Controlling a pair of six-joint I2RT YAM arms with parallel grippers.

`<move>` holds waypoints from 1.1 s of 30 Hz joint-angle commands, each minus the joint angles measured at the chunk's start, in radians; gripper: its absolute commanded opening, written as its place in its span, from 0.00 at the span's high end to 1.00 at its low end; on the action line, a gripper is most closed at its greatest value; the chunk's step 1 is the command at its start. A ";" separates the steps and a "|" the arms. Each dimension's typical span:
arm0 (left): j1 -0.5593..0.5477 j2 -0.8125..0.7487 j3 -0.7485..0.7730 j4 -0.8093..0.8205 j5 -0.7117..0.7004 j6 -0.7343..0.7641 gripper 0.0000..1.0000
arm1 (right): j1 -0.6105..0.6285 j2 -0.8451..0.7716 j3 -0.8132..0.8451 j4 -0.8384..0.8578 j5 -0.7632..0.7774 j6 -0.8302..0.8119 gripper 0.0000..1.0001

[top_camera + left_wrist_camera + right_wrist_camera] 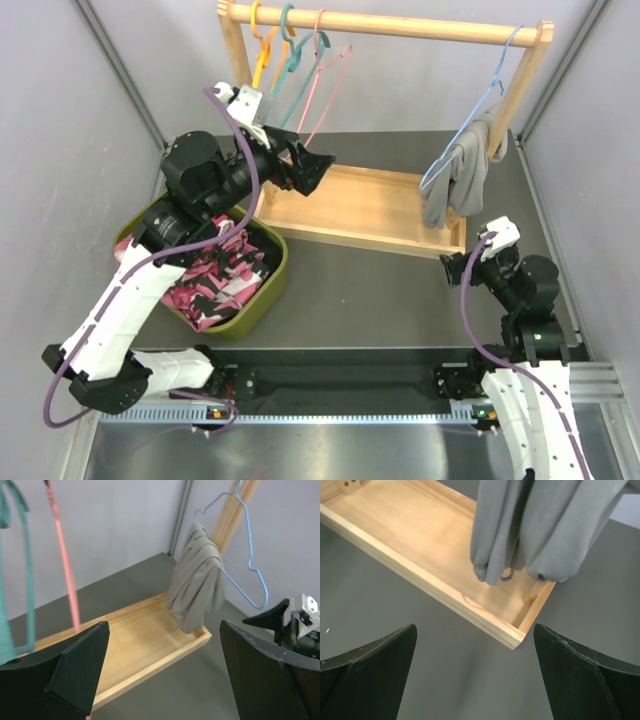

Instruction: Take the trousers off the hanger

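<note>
1. Right fingers (455, 268), spread wide and empty, hover at the near right, just short of the grey trousers (463, 178)
2. Trousers drape over the blue hanger (487, 100) at the rail's (400, 25) right end, long axis hanging down over the wooden tray (350, 205)
3. Left fingers (314, 168), also spread and empty, sit well left
4. Right arm is nearer; open desk (380, 290) lies on the near side

My left pincer (164, 672) and right pincer (475, 672) are matt black. The soft cloth trousers (456, 180) are plain mid-grey, and the thin wire hanger (249, 550) is light blue. The wooden rail-and-tray rack (350, 210) is pale honey. Several plastic hangers: yellow (262, 62), orange, teal (29, 580), pink (65, 565). The rounded tub (278, 275) is olive green, and the crumpled cloth (225, 275) in it is patterned pink, black and white. The table top (370, 300) is dark grey.
</note>
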 commanded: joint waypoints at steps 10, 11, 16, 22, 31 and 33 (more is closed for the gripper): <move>-0.195 0.262 0.216 0.054 0.005 0.003 0.04 | -0.117 -0.024 0.022 0.085 -0.062 0.008 0.00; -0.207 0.282 0.236 0.052 -0.002 0.001 0.04 | -0.122 -0.021 0.023 0.084 -0.067 0.008 0.00; -0.224 0.428 0.401 0.052 -0.025 -0.023 0.05 | -0.151 0.005 0.040 0.064 -0.091 0.015 0.00; -0.244 0.630 0.642 0.025 -0.010 -0.054 0.06 | -0.166 -0.015 0.039 0.064 -0.105 0.021 0.00; -0.287 0.768 0.732 0.078 -0.031 -0.047 0.25 | -0.178 -0.026 0.040 0.062 -0.108 0.031 0.00; -0.316 0.796 0.750 0.075 -0.123 0.039 0.30 | -0.180 -0.032 0.040 0.064 -0.110 0.034 0.00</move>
